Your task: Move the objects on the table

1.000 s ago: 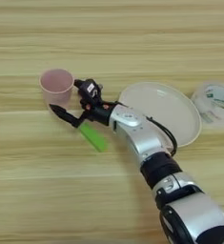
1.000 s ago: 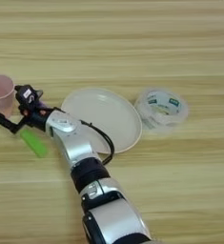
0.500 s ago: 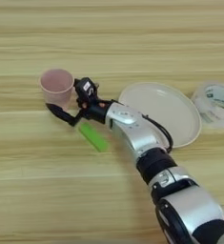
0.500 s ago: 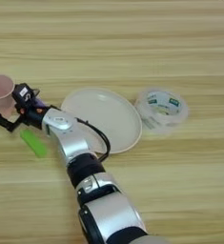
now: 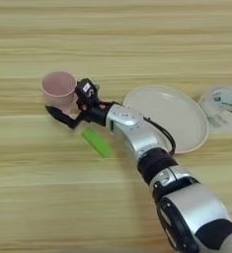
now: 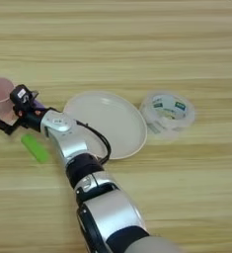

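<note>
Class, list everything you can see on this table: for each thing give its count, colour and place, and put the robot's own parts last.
Cup: one, pink, upright at the left.
Block: one, green, lying flat in front of the cup, just right of it.
Plate: one, beige, right of centre.
Roll of tape: one, clear with a printed core, right of the plate.
Table: light wood, fills the view.
Arm: one, silver, reaching from bottom right.
Gripper: one, black, beside the cup.

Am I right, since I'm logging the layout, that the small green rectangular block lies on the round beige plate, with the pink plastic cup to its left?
Not quite. The small green rectangular block lies on the bare wooden table, left of the round beige plate, not on it; the left eye view shows this. The pink plastic cup does stand further left.
</note>
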You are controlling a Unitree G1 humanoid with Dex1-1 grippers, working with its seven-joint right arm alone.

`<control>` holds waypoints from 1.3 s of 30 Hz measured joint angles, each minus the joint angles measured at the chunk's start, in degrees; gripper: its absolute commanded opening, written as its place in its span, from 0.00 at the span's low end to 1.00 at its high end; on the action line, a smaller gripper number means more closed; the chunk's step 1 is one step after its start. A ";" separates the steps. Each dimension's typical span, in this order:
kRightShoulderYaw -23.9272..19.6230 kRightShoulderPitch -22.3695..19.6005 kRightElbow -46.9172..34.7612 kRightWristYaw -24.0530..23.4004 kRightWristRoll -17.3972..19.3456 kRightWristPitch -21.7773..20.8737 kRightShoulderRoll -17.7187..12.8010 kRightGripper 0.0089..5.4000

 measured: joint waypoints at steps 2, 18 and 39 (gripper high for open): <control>-0.19 -0.26 0.60 0.00 -0.01 -0.27 0.05 0.99; -1.40 -1.08 2.52 0.19 -0.20 -1.37 0.75 0.81; -5.72 1.38 -10.69 -10.35 -2.15 0.41 -2.70 0.80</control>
